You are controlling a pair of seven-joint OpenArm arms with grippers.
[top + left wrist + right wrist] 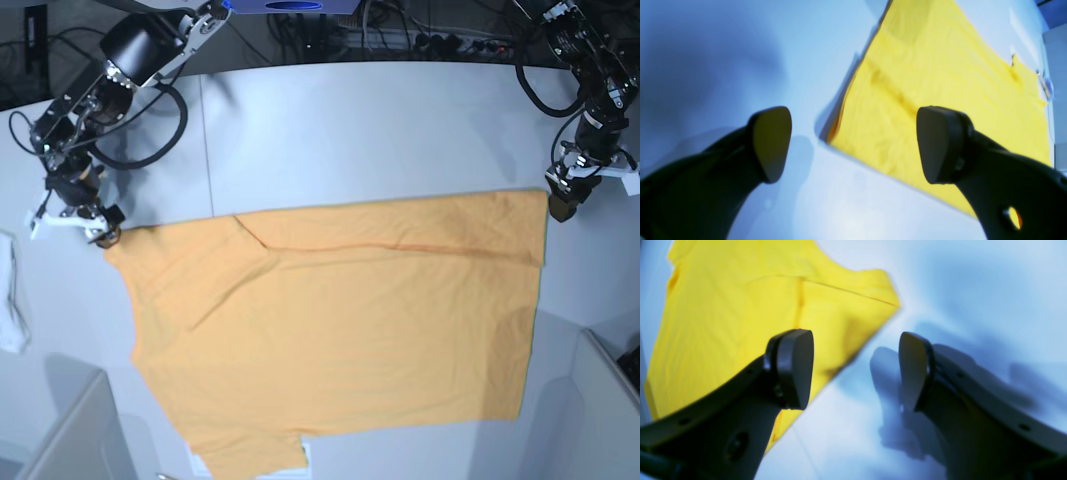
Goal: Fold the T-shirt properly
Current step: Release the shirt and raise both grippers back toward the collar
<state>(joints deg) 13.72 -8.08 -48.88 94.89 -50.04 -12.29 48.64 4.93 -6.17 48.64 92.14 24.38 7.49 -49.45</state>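
Black, rounded pads are seen spread wide on both grippers, with nothing pinched between them. No writing or label can be read on any surface shown.

The left gripper (853, 145) is held well above the table (380, 120), its pads parted across a corner of the T-shirt (340, 330); one pad is over bare table, the other over the cloth. In the base view this gripper (566, 195) is seen at the shirt's far corner on that view's right, hung from an arm that reaches down from the upper right.

The right gripper (857, 370) is likewise opened, one pad over the cloth edge and the other over bare table, where its shadow is cast. In the base view it (100, 230) is placed at the shirt's far corner on that view's left, under a bent arm.

The T-shirt is spread flat on the table between the two grippers, a fold line running along its far edge. A white cloth (12, 300) lies at the table's edge, well apart. Cables are seen behind the table.
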